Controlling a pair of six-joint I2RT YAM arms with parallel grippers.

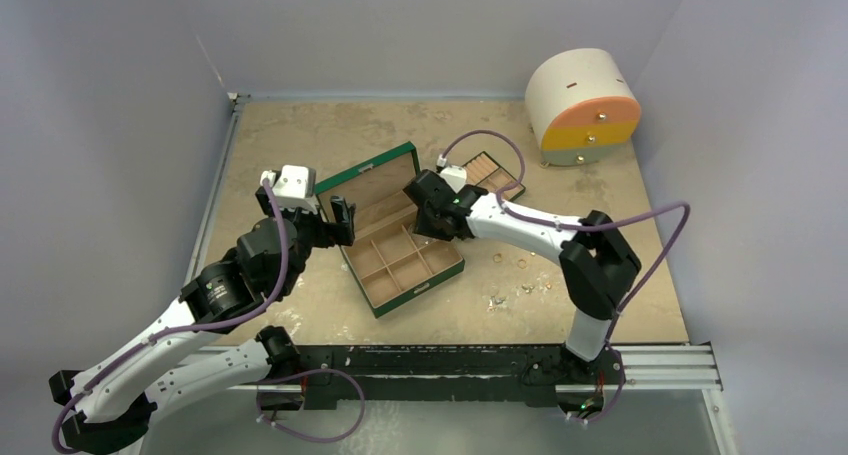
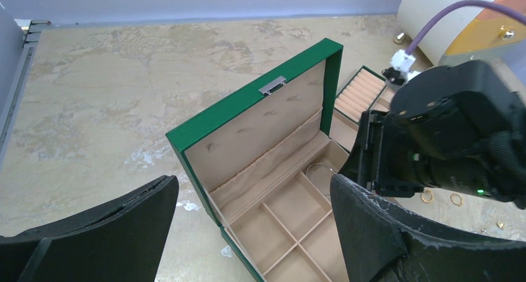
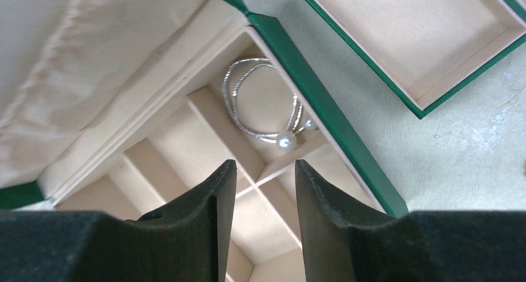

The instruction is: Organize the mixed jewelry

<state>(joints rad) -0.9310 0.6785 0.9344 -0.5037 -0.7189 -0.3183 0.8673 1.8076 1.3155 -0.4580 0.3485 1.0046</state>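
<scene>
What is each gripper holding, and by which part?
Nothing: left gripper and right gripper are open and empty; the silver hoop lies loose in the green box.

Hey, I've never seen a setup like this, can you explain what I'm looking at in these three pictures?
Two robot arms are bolted at the near edge of a table. One picture looks down from above; the other two come from cameras on each wrist. The left pincer hangs wide open beside an open green box. The right pincer hovers over the box's compartments, jaws apart, holding nothing. A silver hoop lies in one compartment. Small gold rings lie loose on the table, with a round drawer cabinet in the far corner.
</scene>
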